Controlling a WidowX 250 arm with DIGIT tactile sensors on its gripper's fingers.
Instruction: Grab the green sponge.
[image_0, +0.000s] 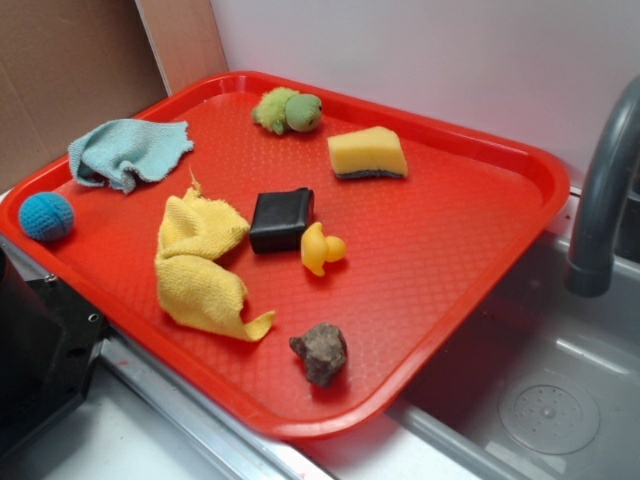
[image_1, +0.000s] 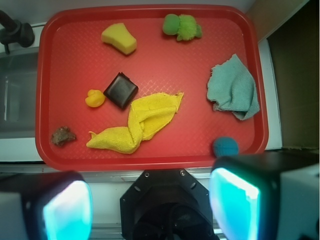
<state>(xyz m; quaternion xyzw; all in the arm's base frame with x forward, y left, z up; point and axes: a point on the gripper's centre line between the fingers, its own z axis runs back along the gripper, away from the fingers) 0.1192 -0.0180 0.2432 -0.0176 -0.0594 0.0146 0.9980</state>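
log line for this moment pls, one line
phase: pre-reach | claw: open, held above tray's near edge, holding nothing | target: green sponge untouched at far side of red tray, beside plush toy

the green sponge (image_0: 367, 152) looks porous matt foam, on a glossy textured plastic tray (image_0: 470, 250) beside fuzzy cloths.

Behind my workspace a plain white wall (image_0: 430, 60) meets a brown cardboard panel (image_0: 60, 70) at the left. To the right, a grey sink basin (image_0: 560, 390) with a round drain sits beneath a dark grey faucet (image_0: 600, 200).
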